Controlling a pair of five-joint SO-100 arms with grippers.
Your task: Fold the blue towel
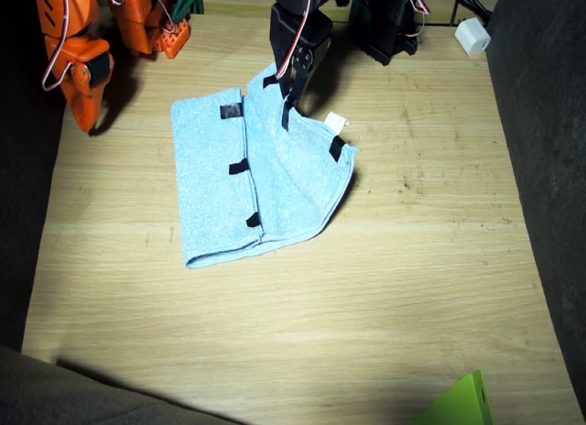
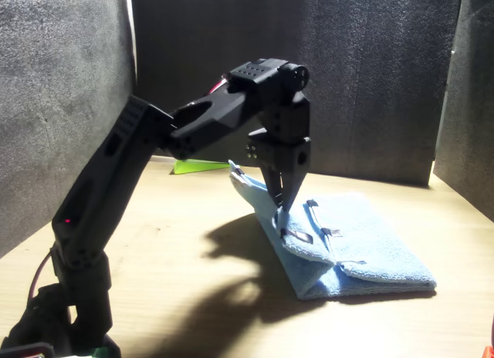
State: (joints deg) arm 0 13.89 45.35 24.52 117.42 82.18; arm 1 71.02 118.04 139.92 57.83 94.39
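Green thing (image 1: 461, 399) at near edge | left gripper (image 1: 286, 84) pinches towel (image 1: 211, 191) edge, lifted | right gripper (image 1: 92, 109) fingers: cannot tell

fuzzy terry-cloth blue towel (image 1: 275, 187), matt wood-grain table (image 1: 412, 260)

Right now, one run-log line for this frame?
left gripper: shut on blue towel edge, lifted | towel: half folded on table | right gripper: idle, clear of towel, state unclear
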